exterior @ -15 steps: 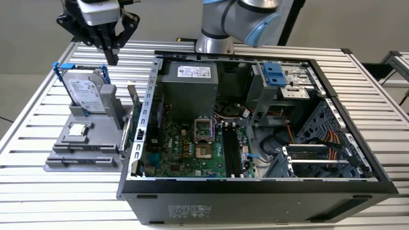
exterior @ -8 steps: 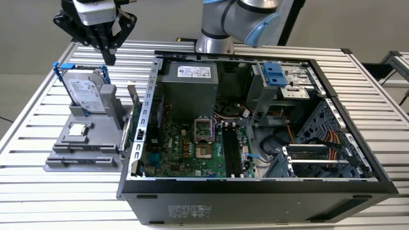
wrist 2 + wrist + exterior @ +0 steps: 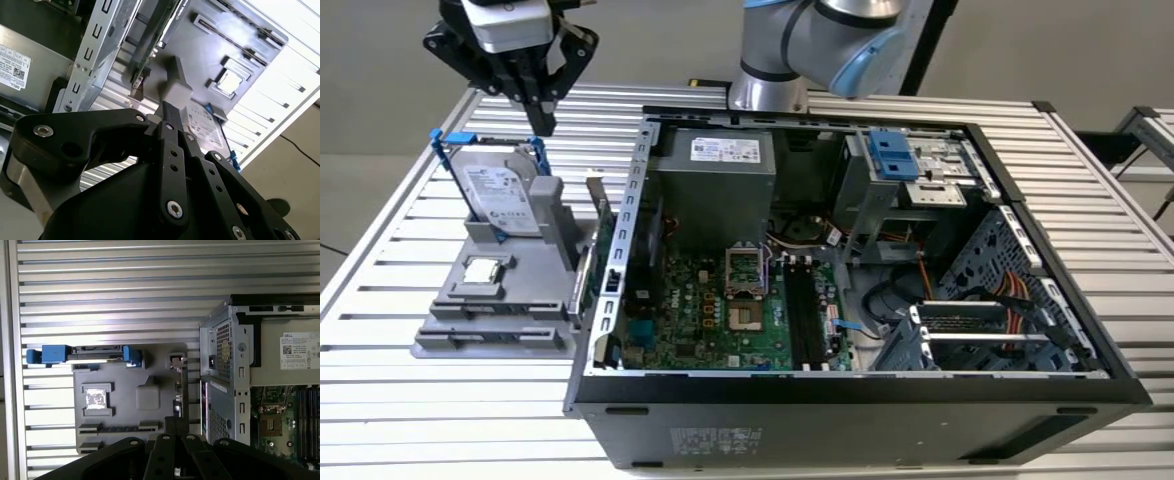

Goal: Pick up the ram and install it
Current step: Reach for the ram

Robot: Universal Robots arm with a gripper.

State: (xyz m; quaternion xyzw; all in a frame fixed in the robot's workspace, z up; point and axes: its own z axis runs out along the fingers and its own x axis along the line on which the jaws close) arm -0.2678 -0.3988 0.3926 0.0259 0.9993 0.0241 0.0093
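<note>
Hovering above the gray holder [image 3: 494,330], your pincer [image 3: 543,125] is pinched narrow and empty, while the ram [image 3: 184,390] stands on edge in that holder, not yet picked up.

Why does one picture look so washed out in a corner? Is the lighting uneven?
Second wrist view: glare bleaches the table slats white, while the gripper sits dark up front. First wrist view: slats bright, grooves visible. Exterior view: even light, soft shadow inside the computer case.
</note>
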